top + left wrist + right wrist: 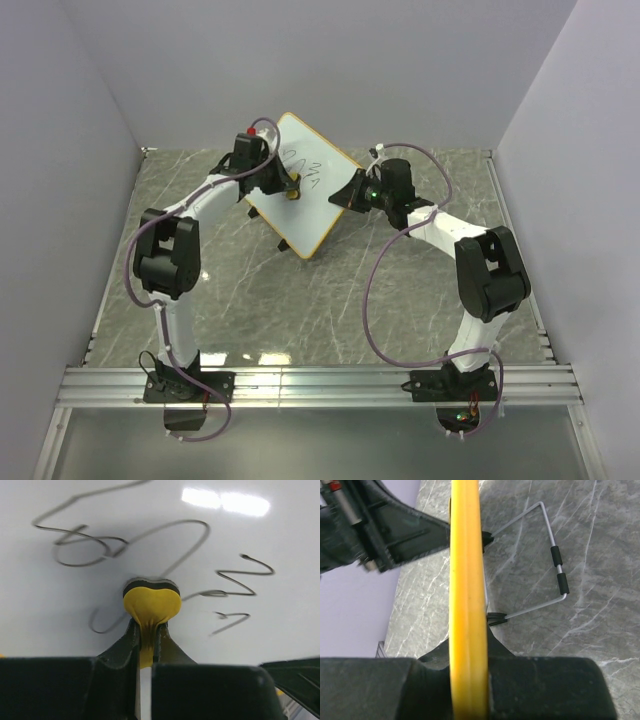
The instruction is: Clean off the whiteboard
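The whiteboard [312,190], white with an orange-yellow frame and black scribbles, is held up tilted over the marble table. My left gripper [283,186] is shut on the small yellow-and-black eraser [151,600], whose black face presses the board [260,535] among the scribbles. My right gripper [349,194] is shut on the board's right frame edge [467,580], seen edge-on in the right wrist view. The board's wire stand [555,565] with black sleeves sticks out behind it.
The grey marble table [300,300] is bounded by white walls at back and sides and an aluminium rail [320,385] at the near edge. The left arm [375,530] shows beyond the board in the right wrist view.
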Controlling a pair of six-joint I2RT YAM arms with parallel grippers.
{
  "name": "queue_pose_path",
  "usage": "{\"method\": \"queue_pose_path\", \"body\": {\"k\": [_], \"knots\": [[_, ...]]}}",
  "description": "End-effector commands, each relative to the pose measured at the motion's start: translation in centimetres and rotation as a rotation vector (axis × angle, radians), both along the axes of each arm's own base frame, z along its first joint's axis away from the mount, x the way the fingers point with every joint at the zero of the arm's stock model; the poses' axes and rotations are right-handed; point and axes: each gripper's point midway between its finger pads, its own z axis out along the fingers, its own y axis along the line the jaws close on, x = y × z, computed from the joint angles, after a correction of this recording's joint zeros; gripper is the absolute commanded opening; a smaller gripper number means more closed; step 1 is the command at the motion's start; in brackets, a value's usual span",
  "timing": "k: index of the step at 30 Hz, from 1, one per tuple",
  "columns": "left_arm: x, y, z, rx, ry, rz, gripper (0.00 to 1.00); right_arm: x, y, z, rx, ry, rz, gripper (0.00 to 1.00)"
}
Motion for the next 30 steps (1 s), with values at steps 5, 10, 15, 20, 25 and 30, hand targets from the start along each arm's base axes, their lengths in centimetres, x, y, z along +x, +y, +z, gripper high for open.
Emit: {"method": "queue_pose_path", "body": {"k": [5, 10, 15, 20, 25, 30], "knots": [[-2.6, 3.3, -12.3, 0.139, 0.187, 0.037, 0.00, -9.9, 0.3, -7.6, -0.209, 0.270, 0.268, 0.00], [-3.3, 5.5, -15.1, 0.131, 0.256, 0.095, 0.00, -9.6, 0.4, -7.5, -0.208, 0.270, 0.270, 0.00], [-2.6, 7.8, -15.4, 0.153, 0.274, 0.142, 0.00, -9.5, 0.5, -7.4, -0.215, 0.269, 0.274, 0.00], [-1.3, 8.2, -14.6, 0.167, 0.256, 0.134, 0.00, -9.3, 0.5, -7.3, -0.216, 0.267, 0.273, 0.00], [-1.1, 5.8, -11.1, 0.126, 0.192, 0.063, 0.00, -9.0, 0.6, -7.3, -0.215, 0.269, 0.268, 0.00], [-2.2, 0.7, -6.4, 0.075, 0.123, -0.087, 0.00, -9.1, 0.6, -7.9, -0.217, 0.283, 0.264, 0.00]]}}
